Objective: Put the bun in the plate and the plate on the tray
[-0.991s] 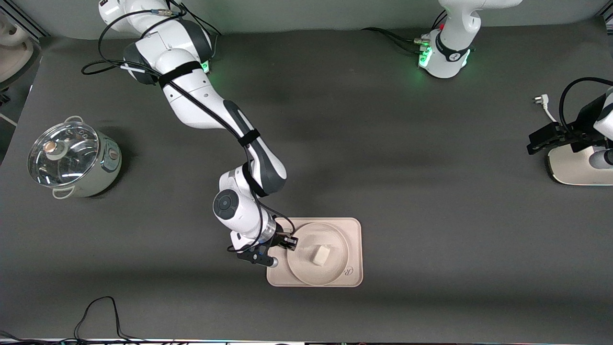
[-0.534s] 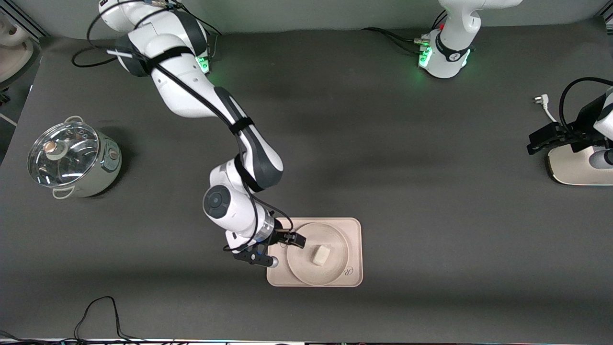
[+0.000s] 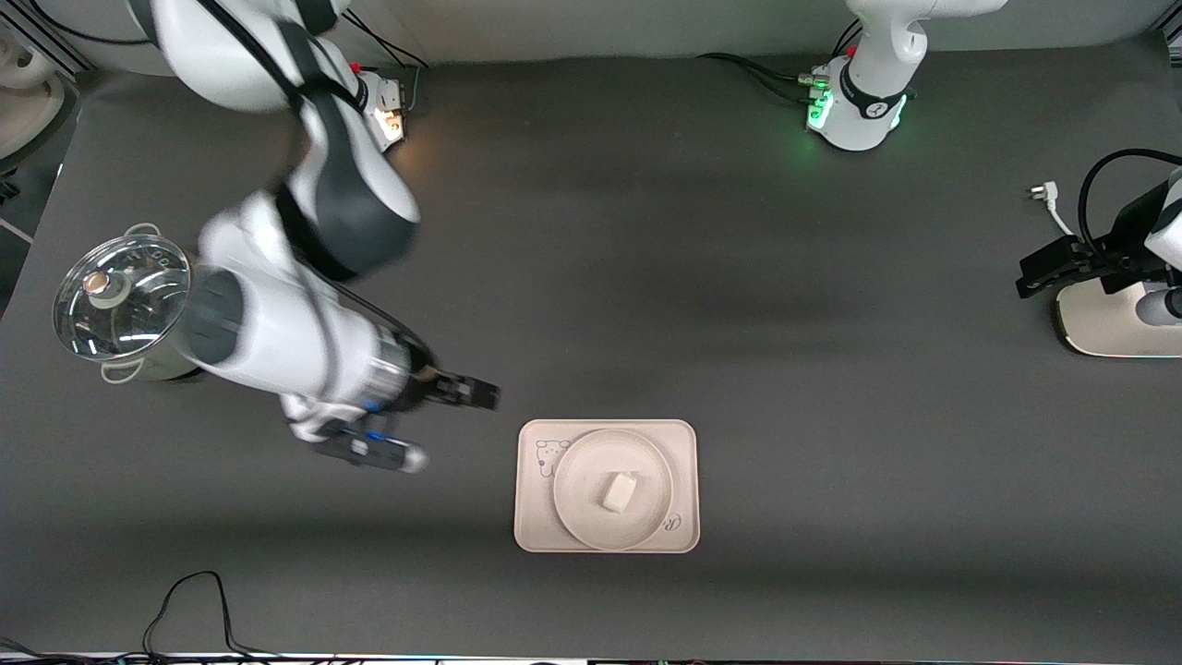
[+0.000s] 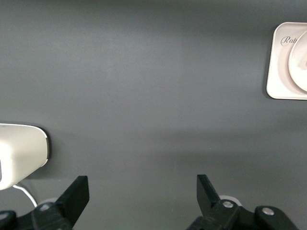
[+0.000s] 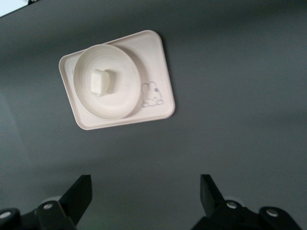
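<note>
The bun lies in the plate, and the plate sits on the tray, which shows a rabbit drawing. My right gripper is open and empty, up over bare table beside the tray toward the right arm's end. Its wrist view shows the tray, plate and bun beneath its open gripper. My left gripper waits open and empty at the left arm's end. Its wrist view catches a corner of the tray.
A white pot with a glass lid stands at the right arm's end. A white device and a loose plug lie under the left gripper's end; the device also shows in the left wrist view. A cable trails at the front edge.
My right gripper left the plate's rim at the tray's edge and swung up and away toward the right arm's end. Plate and bun stayed on the tray. The left arm has not moved.
</note>
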`<state>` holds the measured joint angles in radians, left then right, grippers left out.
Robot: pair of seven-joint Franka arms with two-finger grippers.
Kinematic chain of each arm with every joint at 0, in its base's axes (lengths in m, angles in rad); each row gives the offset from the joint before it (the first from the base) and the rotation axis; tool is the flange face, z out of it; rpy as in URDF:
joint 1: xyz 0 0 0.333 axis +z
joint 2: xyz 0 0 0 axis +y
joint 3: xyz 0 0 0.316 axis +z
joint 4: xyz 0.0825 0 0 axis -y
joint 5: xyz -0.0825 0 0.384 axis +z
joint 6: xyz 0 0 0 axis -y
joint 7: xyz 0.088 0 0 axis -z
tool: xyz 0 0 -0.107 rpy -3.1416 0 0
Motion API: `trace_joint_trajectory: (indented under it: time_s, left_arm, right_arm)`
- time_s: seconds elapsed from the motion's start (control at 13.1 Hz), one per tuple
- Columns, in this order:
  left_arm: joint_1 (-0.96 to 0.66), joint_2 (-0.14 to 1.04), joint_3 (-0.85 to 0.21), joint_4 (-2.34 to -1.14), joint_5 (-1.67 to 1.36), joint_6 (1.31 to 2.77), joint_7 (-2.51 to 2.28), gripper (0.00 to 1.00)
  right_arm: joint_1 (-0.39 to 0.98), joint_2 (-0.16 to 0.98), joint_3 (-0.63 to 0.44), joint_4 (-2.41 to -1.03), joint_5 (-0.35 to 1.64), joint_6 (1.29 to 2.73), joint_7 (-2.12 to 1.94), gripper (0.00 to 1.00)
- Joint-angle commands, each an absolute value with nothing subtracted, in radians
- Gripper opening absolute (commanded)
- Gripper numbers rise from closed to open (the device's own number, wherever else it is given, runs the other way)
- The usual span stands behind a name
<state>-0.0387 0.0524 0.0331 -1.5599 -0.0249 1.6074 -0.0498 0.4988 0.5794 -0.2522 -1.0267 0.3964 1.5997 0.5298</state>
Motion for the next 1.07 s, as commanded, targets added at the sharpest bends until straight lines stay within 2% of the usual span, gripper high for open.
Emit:
trace_joint_trajectory:
  time_s: [0.0,0.23,0.46,0.99]
  left_arm:
    - [-0.044,0.057,0.038,-1.545,-0.034,1.609,-0.035,1.0]
    - [-0.041,0.057,0.038,-1.545,-0.031,1.615,-0.035,1.0]
    - [-0.046,0.057,0.038,-1.545,-0.025,1.632,-0.035,1.0]
    - [-0.048,0.057,0.035,-1.545,-0.015,1.637,-0.031,1.0]
  right_arm:
    - [0.437,0.384,-0.235,-1.179,0.327,1.511,0.462,1.0]
    - [0.346,0.217,-0.215,-1.299,0.215,1.438,0.28,1.0]
    - [0.163,0.103,-0.083,-1.412,0.08,1.433,0.132,1.0]
    - [0.126,0.083,-0.123,-1.469,0.025,1.48,0.045,1.0]
